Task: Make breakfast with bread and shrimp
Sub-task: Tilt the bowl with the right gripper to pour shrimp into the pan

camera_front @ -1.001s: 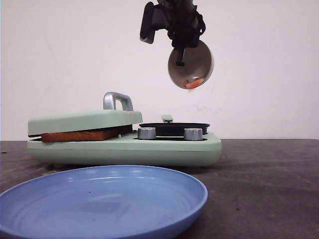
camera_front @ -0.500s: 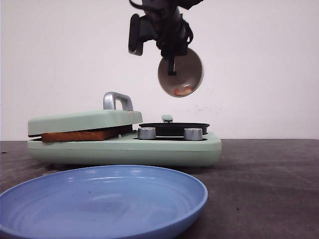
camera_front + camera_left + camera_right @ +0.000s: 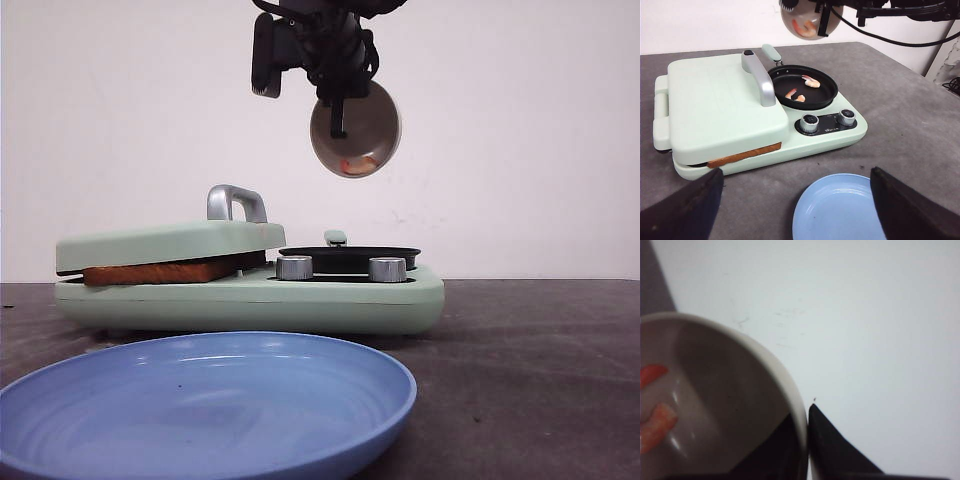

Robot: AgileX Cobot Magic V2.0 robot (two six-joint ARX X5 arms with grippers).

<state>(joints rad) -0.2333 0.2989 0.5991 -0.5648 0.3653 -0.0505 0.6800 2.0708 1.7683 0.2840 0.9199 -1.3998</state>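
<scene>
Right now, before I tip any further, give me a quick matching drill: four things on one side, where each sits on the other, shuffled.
Things:
1. bowl
2. bread
3. blue plate
4. black pan

Places:
A. clamped under the green lid
B. nearest the robot, nothing on it
C. tilted in the right gripper, shrimp inside
D. beside the lid, holding shrimp pieces

Pairs: 1-C, 2-A, 3-B, 4-D

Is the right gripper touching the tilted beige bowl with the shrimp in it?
Touching. In the right wrist view a black finger sits against the outside of the beige bowl's rim and another inside it, clamping the wall.
</scene>
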